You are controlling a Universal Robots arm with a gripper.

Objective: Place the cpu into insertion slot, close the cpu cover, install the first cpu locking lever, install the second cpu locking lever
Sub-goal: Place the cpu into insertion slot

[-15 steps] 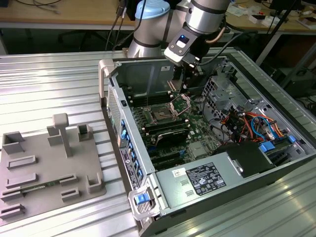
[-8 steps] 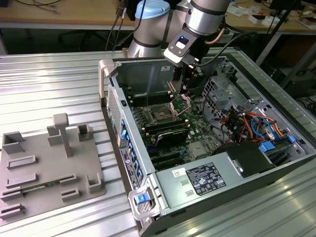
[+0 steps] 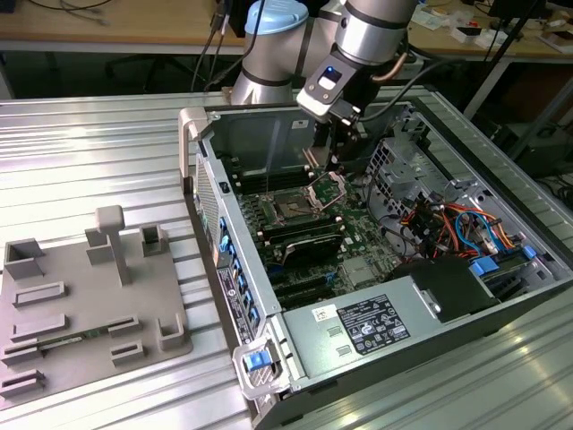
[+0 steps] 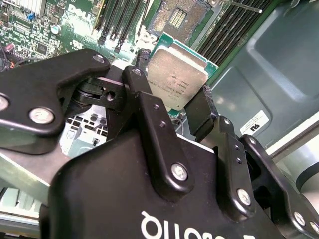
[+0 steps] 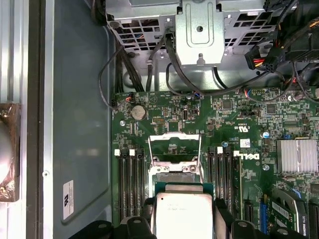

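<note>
My gripper (image 4: 172, 85) is shut on the cpu (image 4: 175, 69), a small square chip with a silver-grey top, pinched at two opposite edges by the black fingers (image 4: 142, 94). In the first wrist view the held cpu (image 5: 183, 215) hangs above the green motherboard (image 5: 239, 119), close to the insertion slot (image 5: 174, 172). The cpu cover (image 5: 174, 145), a thin silvery frame, stands raised beside the slot. In the exterior view the gripper (image 3: 343, 159) is inside the open computer case, just above the slot (image 3: 294, 208) and the lifted cover (image 3: 329, 185).
Black memory slots (image 5: 130, 179) flank the socket on both sides. A grey power supply box (image 3: 376, 327) sits at the case's near end, with a drive cage and coloured cables (image 3: 457, 224) at the exterior view's right. A grey fixture plate (image 3: 81, 296) lies outside the case.
</note>
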